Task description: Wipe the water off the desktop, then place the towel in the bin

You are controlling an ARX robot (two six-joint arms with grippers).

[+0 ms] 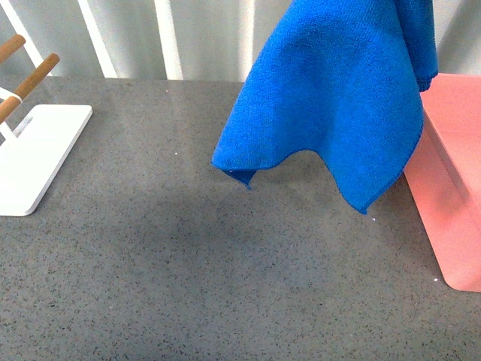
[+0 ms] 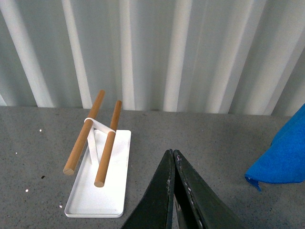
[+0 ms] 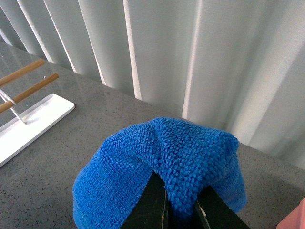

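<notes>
The left gripper (image 2: pixel 172 156) has its two dark fingers (image 2: pixel 159 191) pressed together tip to tip with nothing between them. It hangs above the table (image 2: pixel 214 143), pointing forward, almost level. The right gripper (image 3: pixel 180 202) is held up off the table, its dark fingers (image 3: pixel 153 202) clamped on a bunched fold of the blue towel (image 3: pixel 162 152).

Left pincer (image 2: pixel 172 152): two long black fingers (image 2: pixel 157 200), flat-sided, tapering to narrow tips; matte finish, pale scuffs and specks along inner edges. Right pincer (image 3: pixel 180 191): two black fingers (image 3: pixel 152 205), partly in view, smooth, thin pale line along inner edges.
</notes>
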